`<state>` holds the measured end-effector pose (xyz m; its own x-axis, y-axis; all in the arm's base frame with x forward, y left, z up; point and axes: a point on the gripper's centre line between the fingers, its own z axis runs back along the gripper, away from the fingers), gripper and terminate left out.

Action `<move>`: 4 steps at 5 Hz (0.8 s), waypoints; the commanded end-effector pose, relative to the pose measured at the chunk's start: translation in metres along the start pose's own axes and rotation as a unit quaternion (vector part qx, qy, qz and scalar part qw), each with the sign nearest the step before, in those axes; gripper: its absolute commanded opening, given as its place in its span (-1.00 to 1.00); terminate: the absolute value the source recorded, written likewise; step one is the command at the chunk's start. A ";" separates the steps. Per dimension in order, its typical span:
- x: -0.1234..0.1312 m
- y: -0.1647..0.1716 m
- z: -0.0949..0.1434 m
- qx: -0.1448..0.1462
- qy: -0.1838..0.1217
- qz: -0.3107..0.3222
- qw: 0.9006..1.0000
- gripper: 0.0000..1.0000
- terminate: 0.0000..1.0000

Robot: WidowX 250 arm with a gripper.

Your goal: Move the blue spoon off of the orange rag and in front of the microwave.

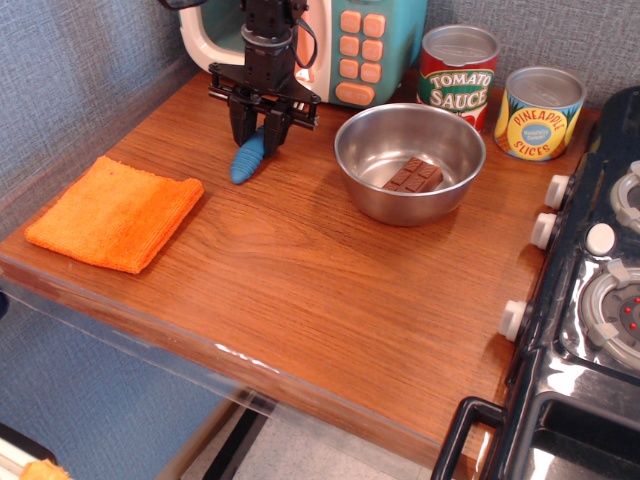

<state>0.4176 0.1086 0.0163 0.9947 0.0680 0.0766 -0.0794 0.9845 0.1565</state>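
Note:
The blue spoon [247, 159] hangs tilted from my gripper [258, 140], its ribbed blue handle pointing down-left with the tip at or just above the wooden table; its upper end is hidden between the fingers. The gripper is shut on the spoon's upper end. It stands right in front of the microwave [335, 45], which is at the back of the table. The orange rag [115, 212] lies flat and bare at the table's front left, well left of the spoon.
A steel bowl [410, 160] with a chocolate bar [414, 176] sits right of the gripper. A tomato sauce can [457, 75] and a pineapple can [540, 112] stand behind it. A toy stove [590, 290] fills the right side. The wooden table [300, 280] edge runs along the front.

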 end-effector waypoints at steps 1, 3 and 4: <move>0.005 -0.004 0.008 0.012 -0.026 -0.012 1.000 1.00 -1.00; -0.011 0.016 0.065 -0.030 -0.068 -0.003 0.997 1.00 -1.00; -0.029 0.029 0.090 -0.055 -0.080 0.008 0.995 1.00 -1.00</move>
<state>0.3788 0.1203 0.0817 0.9835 0.0770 0.1636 -0.0821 0.9963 0.0251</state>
